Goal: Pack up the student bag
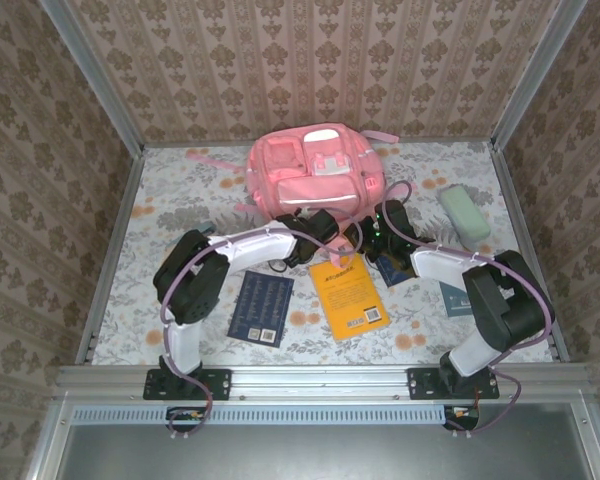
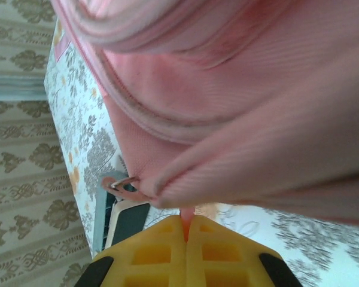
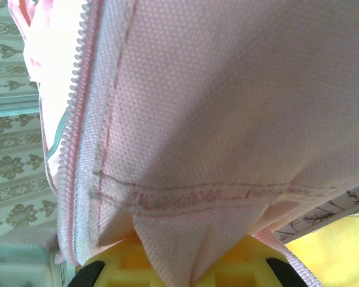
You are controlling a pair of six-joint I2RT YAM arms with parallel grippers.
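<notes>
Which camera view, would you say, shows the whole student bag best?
The top external view: the student bag lies there whole, front pockets up. The left wrist view gives a close fabric fold and a metal ring; the right wrist view, close weave, a seam and zipper teeth.

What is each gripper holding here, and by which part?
Both hold the student bag. The left gripper pinches a small pink zipper pull near a metal ring; the right gripper pinches a fabric fold below a stitched seam.
</notes>
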